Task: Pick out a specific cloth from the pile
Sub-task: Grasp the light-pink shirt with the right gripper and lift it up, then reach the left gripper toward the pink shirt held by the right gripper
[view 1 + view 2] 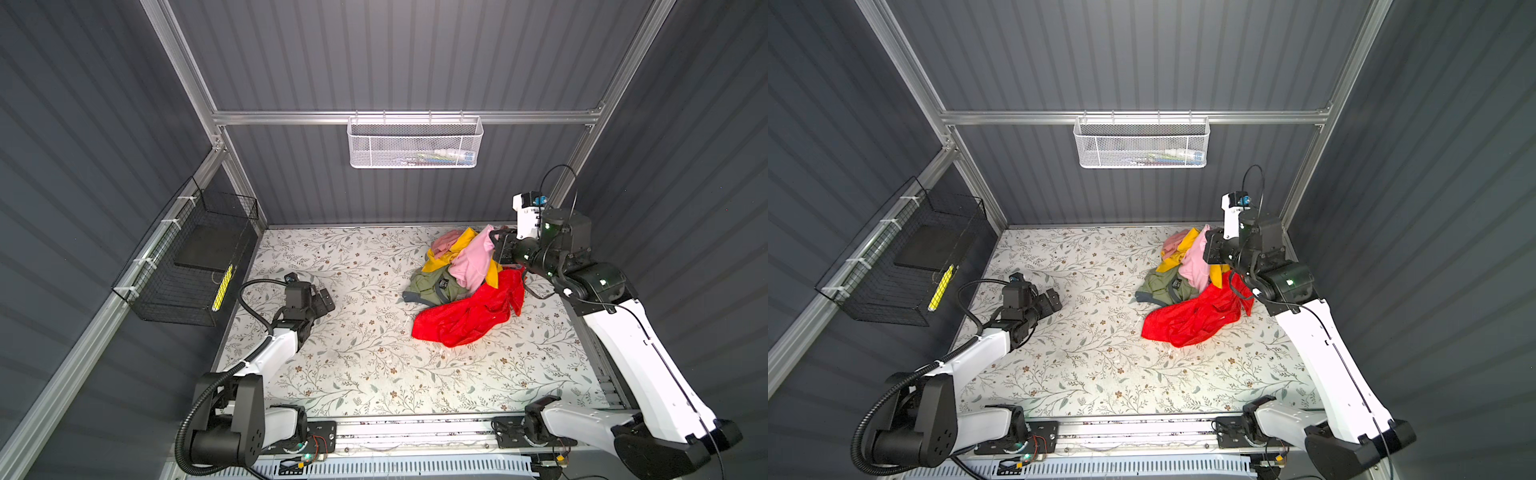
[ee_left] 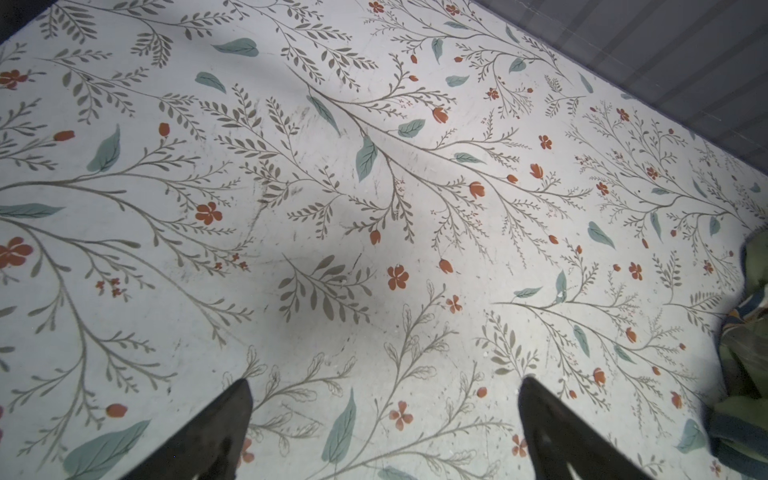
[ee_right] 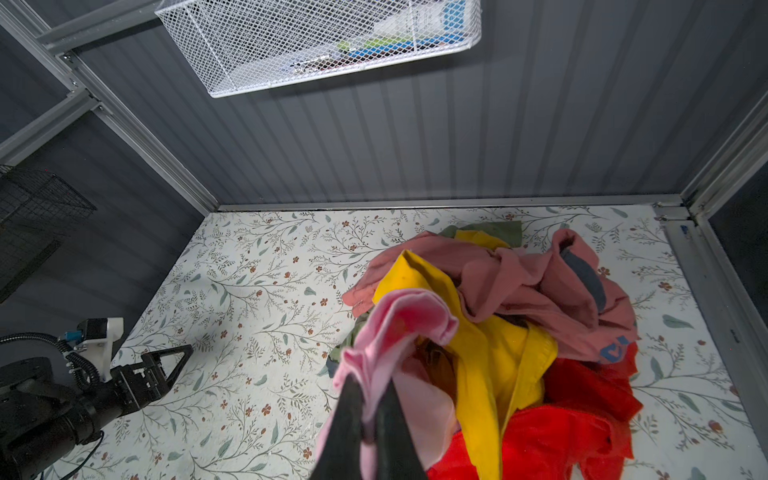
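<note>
- The right claw (image 3: 372, 384) is closed tight on a fold of the cloth (image 3: 395, 328). In the right wrist view its two dark fingers (image 3: 345, 419) pinch the light pink fabric between them with almost no gap.
- In both top views the right claw (image 1: 497, 246) reaches in from the right side. It is raised high above the pile (image 1: 1177, 291).
- The cloth (image 1: 473, 257) hangs from the raised right claw over the pile, at the far right part of the table (image 1: 353, 365). One end is bunched up at the claw, and the rest drapes down toward the near side.
- A mustard yellow garment (image 1: 451, 251) lies under and beside the cloth, touching it. Yellow shows on both sides of the pink.
- A darker salmon-pink garment (image 1: 444, 240) sits behind the yellow one, nearest the back wall.
- An olive green garment (image 1: 428, 284) lies on the left side of the pile, flat on the table.
- A bright red garment (image 1: 469, 313) spreads out on the near side, and its upper edge meets the lower end of the cloth.
- The left claw (image 2: 385, 381) is spread wide and holds nothing. Only the flowered table shows between its fingertips.
- In a top view the left claw (image 1: 324, 301) hovers low over the left part of the table, well apart from the pile.
- A white mesh basket (image 1: 415, 143) hangs on the back wall, and a black wire basket (image 1: 187, 266) hangs on the left wall.
</note>
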